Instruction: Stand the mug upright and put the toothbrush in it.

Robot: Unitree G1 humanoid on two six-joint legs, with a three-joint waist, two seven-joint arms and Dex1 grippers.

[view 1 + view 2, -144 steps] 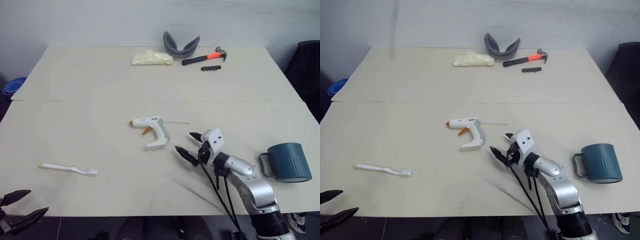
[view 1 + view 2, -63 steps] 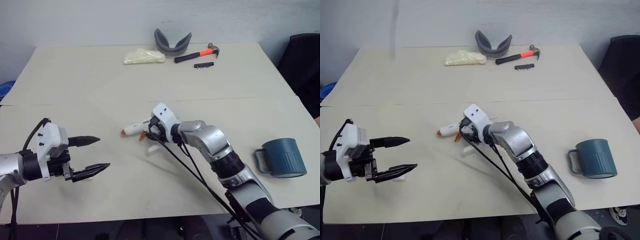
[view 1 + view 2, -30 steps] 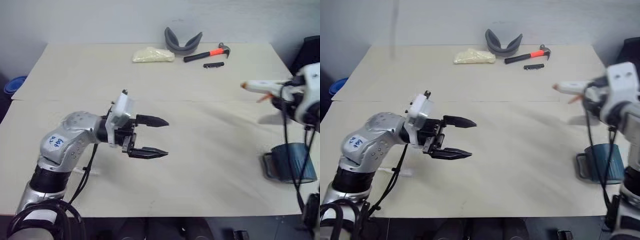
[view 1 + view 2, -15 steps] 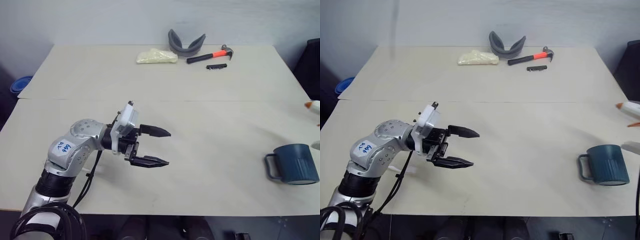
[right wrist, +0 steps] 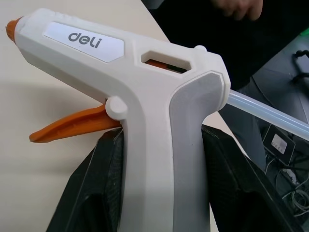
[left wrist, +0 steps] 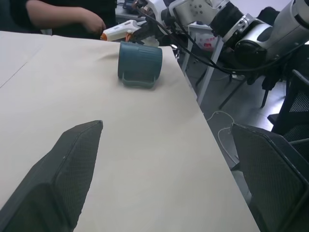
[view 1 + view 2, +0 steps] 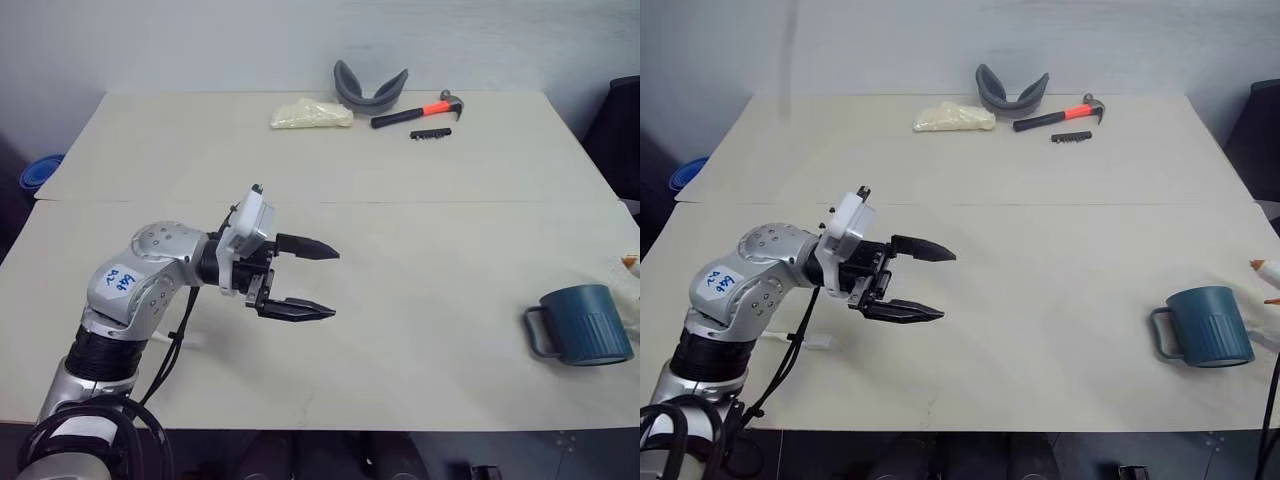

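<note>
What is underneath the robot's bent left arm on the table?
A white toothbrush lies on the table under the left arm; one end pokes out, the rest is hidden. The open left gripper hovers beyond it.

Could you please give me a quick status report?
Left end effector open, empty. Right end effector shut on glue gun. Mug on its side at table edge.

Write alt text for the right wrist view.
The right claw grips a white Deli glue gun by its handle; the gun has an orange tip and trigger, and a clear glue stick pokes out the back. Behind it are the beige table and a person's dark clothing.
</note>
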